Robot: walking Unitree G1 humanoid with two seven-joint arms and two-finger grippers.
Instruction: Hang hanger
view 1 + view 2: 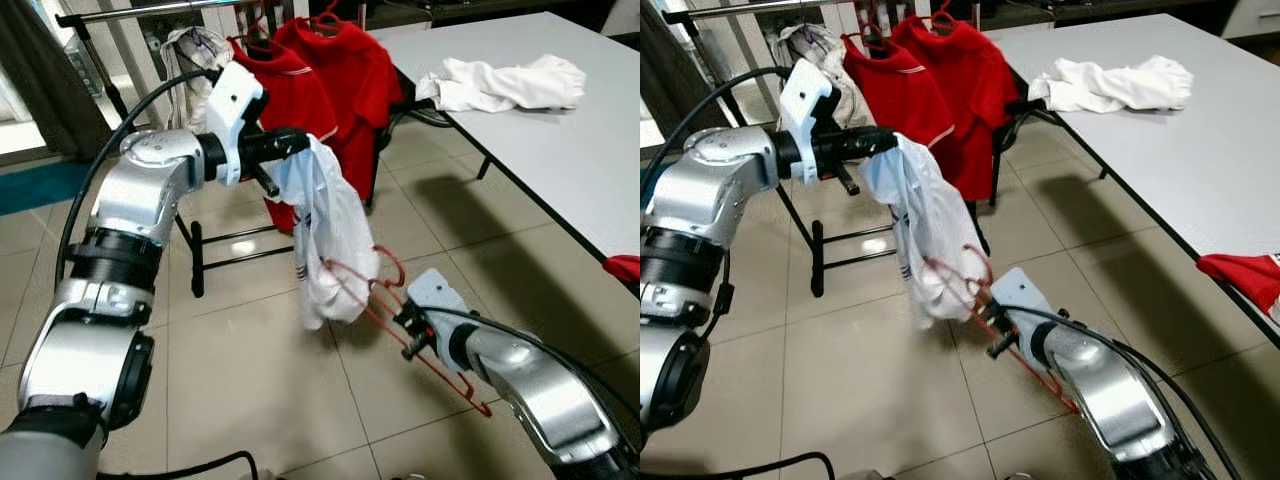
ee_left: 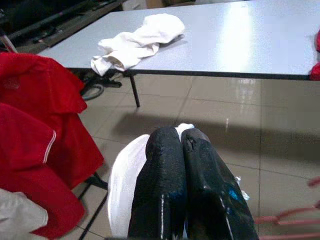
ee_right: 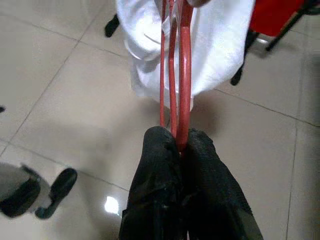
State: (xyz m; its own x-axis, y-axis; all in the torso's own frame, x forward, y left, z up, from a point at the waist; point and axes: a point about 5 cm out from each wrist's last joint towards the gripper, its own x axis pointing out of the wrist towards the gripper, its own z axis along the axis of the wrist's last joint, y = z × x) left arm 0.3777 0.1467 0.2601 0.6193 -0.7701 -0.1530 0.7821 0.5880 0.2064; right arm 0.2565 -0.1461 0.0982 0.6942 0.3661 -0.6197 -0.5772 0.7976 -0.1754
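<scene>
open tile floor (image 1: 250,370) btwn rack (image 1: 200,255) w/ red shirts (image 1: 330,80) & table (image 1: 540,130) on right.

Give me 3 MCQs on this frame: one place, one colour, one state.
1. Where does the loose white cloth lie?
A. on the table
B. on the floor
C. on the rack

2. What colour is the hanger in the right gripper?
A. white
B. red
C. black

3. How stands the left gripper?
A. open, holding nothing
B. shut on the hanger
C. shut on the white shirt

Answers:
1 A, the cloth rests on the grey tabletop.
2 B, red wires run out from between its jaws.
3 C, its jaws pinch the shirt, which hangs down from them.
</scene>
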